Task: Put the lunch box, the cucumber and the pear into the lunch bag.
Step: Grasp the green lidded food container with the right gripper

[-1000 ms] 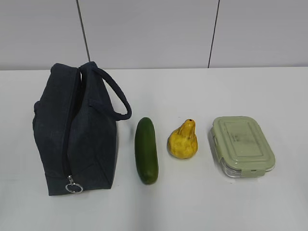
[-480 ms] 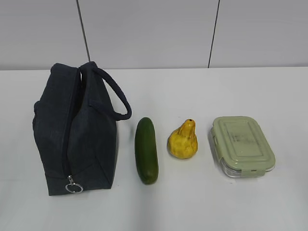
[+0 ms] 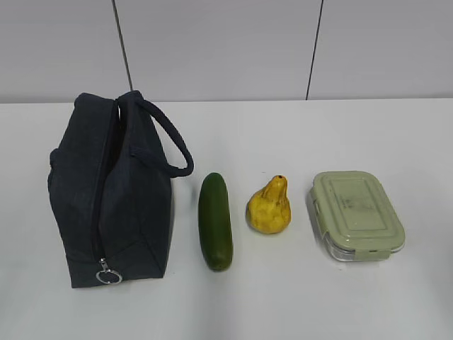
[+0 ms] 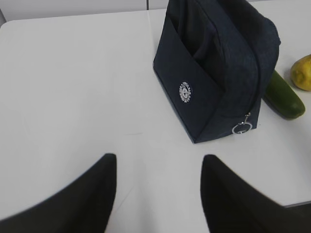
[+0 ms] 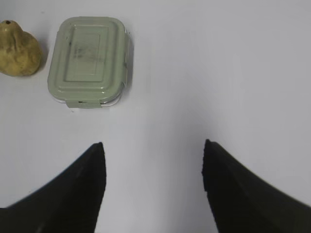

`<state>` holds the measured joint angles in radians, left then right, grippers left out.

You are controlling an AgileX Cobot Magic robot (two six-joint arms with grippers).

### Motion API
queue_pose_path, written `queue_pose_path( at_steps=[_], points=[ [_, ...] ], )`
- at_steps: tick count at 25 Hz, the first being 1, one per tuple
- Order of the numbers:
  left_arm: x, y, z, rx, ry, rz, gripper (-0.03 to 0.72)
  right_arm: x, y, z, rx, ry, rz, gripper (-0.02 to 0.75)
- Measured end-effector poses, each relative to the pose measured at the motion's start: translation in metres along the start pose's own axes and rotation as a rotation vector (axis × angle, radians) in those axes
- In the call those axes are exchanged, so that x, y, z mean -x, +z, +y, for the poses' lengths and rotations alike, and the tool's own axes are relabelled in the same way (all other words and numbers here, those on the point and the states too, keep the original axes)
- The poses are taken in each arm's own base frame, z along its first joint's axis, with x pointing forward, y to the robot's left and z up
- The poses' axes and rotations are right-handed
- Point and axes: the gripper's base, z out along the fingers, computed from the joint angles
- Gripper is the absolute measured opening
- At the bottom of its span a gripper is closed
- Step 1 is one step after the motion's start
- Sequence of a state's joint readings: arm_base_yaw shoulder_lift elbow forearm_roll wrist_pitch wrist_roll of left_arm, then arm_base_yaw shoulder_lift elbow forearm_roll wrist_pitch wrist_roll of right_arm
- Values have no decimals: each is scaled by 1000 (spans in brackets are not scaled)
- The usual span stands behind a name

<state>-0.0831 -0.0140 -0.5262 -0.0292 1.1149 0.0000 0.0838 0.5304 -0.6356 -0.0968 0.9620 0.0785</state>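
The dark navy lunch bag stands at the left, zipper open, its ring pull at the near end; it also shows in the left wrist view. The dark green cucumber lies right of it. The yellow pear sits beside the cucumber. The lunch box with its sage-green lid is at the right, also in the right wrist view. My left gripper is open and empty, left of and short of the bag. My right gripper is open and empty, short of the lunch box. Neither gripper shows in the exterior view.
The white table runs back to a grey panelled wall. The table's near edge shows at the lower right of the left wrist view. The cucumber and the pear sit at that view's right edge.
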Motion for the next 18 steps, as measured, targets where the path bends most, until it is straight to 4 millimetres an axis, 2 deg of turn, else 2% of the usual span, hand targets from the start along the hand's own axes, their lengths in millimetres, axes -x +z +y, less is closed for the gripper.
queue_pose_path(
  at_steps=[11, 18],
  points=[
    [0, 0, 0, 0, 0, 0, 342, 54, 36, 5, 3, -7, 109, 496],
    [0, 0, 0, 0, 0, 0, 342, 87, 67, 9, 16, -3, 138, 496]
  ],
)
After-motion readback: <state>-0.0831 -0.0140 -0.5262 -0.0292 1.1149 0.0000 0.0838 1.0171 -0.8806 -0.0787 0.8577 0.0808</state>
